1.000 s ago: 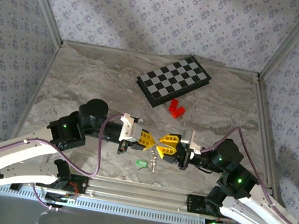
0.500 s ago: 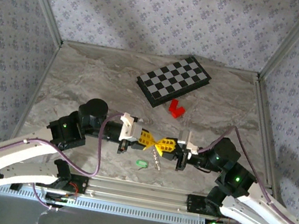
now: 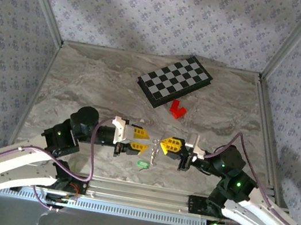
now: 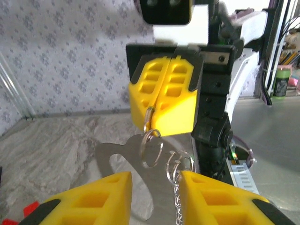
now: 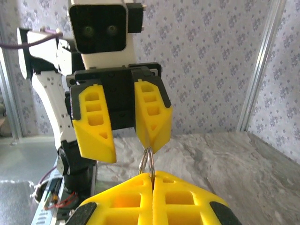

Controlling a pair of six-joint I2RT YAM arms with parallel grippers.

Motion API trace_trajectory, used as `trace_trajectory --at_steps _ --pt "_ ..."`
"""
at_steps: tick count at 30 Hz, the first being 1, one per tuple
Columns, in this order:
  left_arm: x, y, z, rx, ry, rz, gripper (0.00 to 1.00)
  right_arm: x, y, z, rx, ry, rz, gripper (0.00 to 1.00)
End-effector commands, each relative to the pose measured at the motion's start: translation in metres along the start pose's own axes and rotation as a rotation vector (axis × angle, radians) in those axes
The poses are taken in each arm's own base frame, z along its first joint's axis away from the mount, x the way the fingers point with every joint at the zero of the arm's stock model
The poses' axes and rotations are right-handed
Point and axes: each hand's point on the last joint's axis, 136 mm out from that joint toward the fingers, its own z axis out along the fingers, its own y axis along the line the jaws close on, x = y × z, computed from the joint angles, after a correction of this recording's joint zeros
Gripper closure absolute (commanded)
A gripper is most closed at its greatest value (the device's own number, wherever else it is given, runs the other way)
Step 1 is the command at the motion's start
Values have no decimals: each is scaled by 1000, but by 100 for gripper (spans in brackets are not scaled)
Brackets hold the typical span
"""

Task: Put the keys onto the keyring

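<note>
Your right gripper [image 3: 163, 144] pinched the keyring [image 3: 154, 155], thin silvery rings with a bead chain hanging down. Your left gripper [image 3: 146, 140] faced it, jaws apart. The green-headed key [image 3: 142, 163] lay on the bench [image 3: 85, 83] close by.

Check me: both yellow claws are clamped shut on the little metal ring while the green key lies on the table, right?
Not both. The right gripper is shut on the metal ring, but the left gripper stands open, fingers apart, as the right wrist view shows. The green key does lie on the table.
</note>
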Motion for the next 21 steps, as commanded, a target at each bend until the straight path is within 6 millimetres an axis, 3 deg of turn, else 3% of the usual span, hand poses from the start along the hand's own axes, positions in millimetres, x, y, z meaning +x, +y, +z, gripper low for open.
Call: trace_trajectory --at_steps 1,6,21 --pt "-28 -4 -3 30 -124 29 68 -42 9 -1 -80 -210 22 100" --pt "-29 -11 0 84 -128 15 66 -54 7 4 -101 -258 28 100" --pt "-29 -34 -4 194 -133 -14 69 -49 -2 4 -55 -260 35 100"
